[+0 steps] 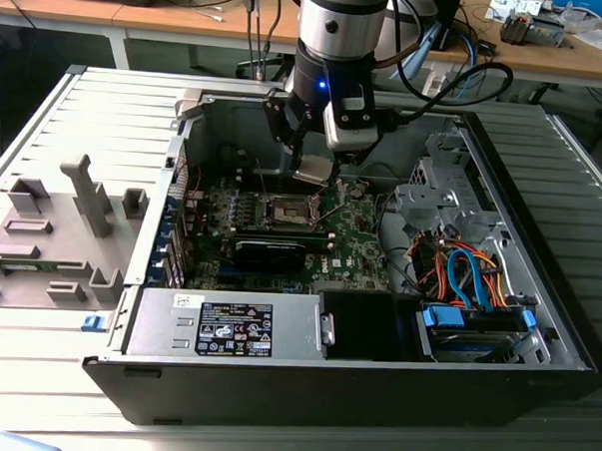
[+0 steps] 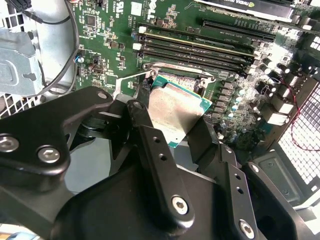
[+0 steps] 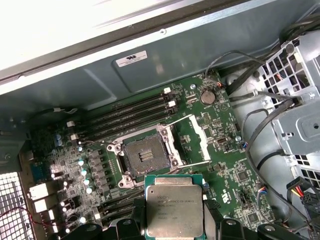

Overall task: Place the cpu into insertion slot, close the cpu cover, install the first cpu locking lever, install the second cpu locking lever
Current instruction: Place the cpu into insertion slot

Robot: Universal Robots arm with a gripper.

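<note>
Closest, one gripper (image 2: pixel 172 122) is clamped on the edges of one chip (image 3: pixel 174 205), holding it level in the air, near the socket but not over it. Beyond lies one socket (image 3: pixel 145 157), dark and bare (nothing seated in it), on the green board (image 3: pixel 225 170). One cover (image 3: pixel 202 136) stands flipped up beside it, and two levers (image 3: pixel 176 123) are swung loose. Judged from this, the placing step is in hand; seating calls for squaring the chip over the socket.

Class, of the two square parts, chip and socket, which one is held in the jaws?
The cpu, silvery-topped, is clamped between the jaws; the insertion slot sits dark-centred and empty on the board.
</note>
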